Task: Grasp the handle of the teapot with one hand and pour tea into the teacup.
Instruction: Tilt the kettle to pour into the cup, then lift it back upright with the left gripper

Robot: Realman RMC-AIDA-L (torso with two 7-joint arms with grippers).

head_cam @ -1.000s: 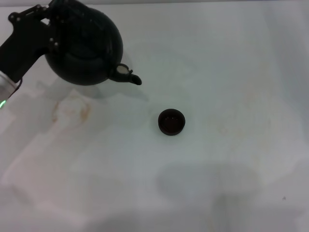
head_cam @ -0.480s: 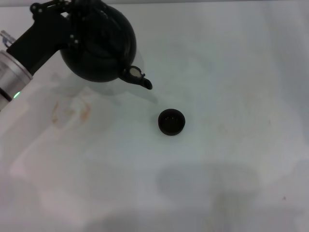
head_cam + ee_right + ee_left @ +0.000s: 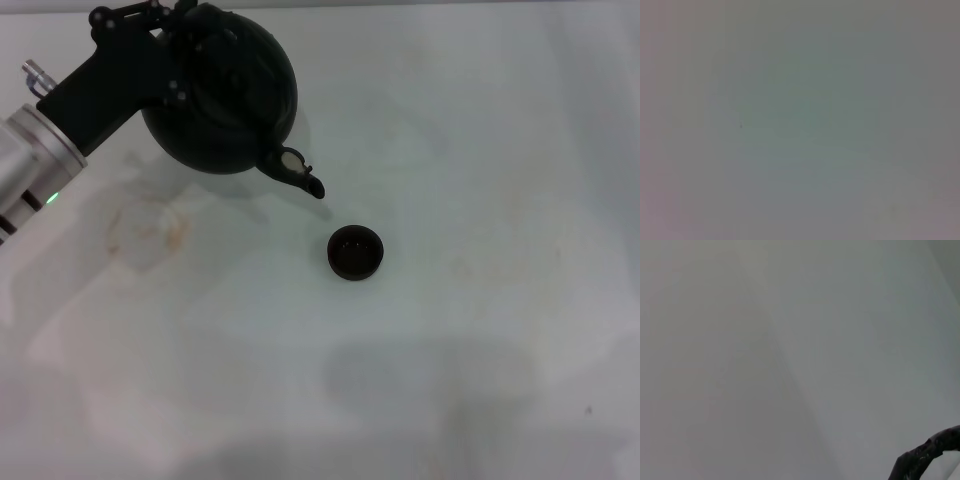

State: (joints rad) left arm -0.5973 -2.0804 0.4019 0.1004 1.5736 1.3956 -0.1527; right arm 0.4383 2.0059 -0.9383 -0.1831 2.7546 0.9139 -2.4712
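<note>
The left gripper [image 3: 185, 45] reaches in from the robot's left at the far side of the white table [image 3: 480, 330], and it is closed on the top of the black teapot [image 3: 225, 95], where the handle would be; the handle itself is hidden behind the gripper and the pot's body in the head view. The teapot hangs above the table, tilted with its short spout [image 3: 300, 175] pointing down and toward the robot's right. The spout tip is near the small dark teacup [image 3: 355, 252] but apart from it, up and to the left of the cup in the head view, not over its mouth. The teacup stands upright on the table near the middle. In the left wrist view only a dark, rough curved piece [image 3: 927, 455] shows at one corner against the pale surface. The right gripper is not seen; its wrist view shows only a plain grey surface.
</note>
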